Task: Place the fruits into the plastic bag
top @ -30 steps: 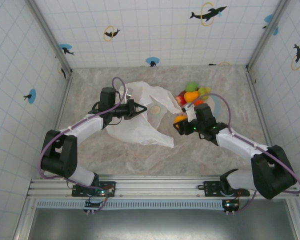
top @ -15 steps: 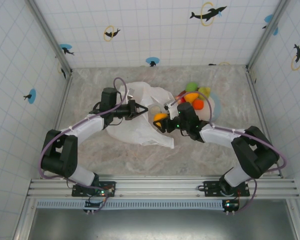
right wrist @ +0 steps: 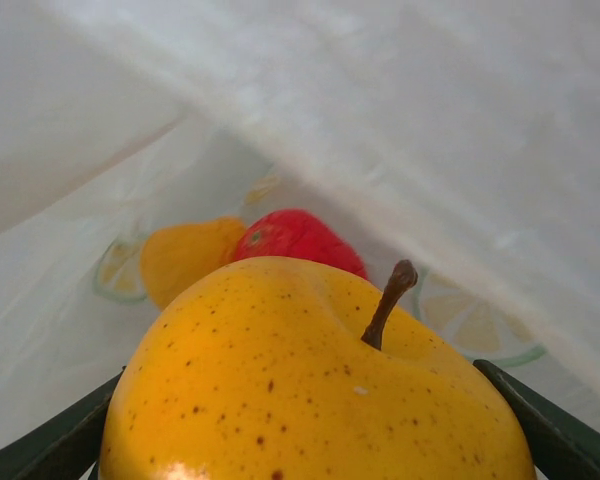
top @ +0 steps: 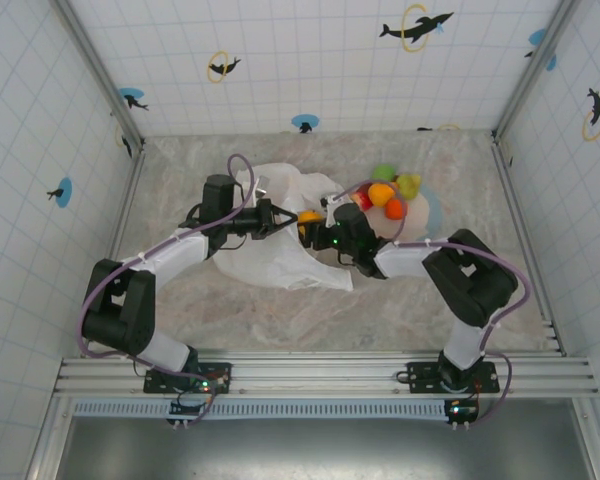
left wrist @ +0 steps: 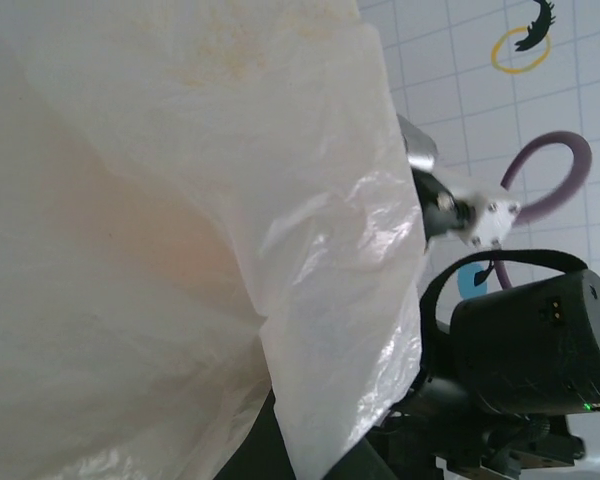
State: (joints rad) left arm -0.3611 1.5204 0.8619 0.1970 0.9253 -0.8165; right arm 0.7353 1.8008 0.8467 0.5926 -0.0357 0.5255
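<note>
Progress shows first from above: a second ago we had the right gripper [top: 314, 224] beside the plate [top: 427, 212], and it has since swung left to the mouth of the plastic bag [top: 280, 258], its claw closed around a yellow fruit [top: 306, 217]; the left gripper [top: 282, 218] is pinched shut on the bag's upper edge, holding the mouth up as it did before; several fruits [top: 386, 190] remain heaped on the plate, close beside the bag. From the left wrist we see the plastic bag [left wrist: 180, 250] draped close across the lens, with the right arm [left wrist: 530, 345] just behind its edge. From the right wrist the yellow fruit [right wrist: 315, 390] sits clamped between the fingers [right wrist: 45, 450], stem up, with the plastic bag [right wrist: 430, 110] above and around it; a red fruit [right wrist: 295, 240] and an orange piece [right wrist: 185, 260] already lie deeper in. We judge the carry finished, so letting go should come next, then a return for the heap.
</note>
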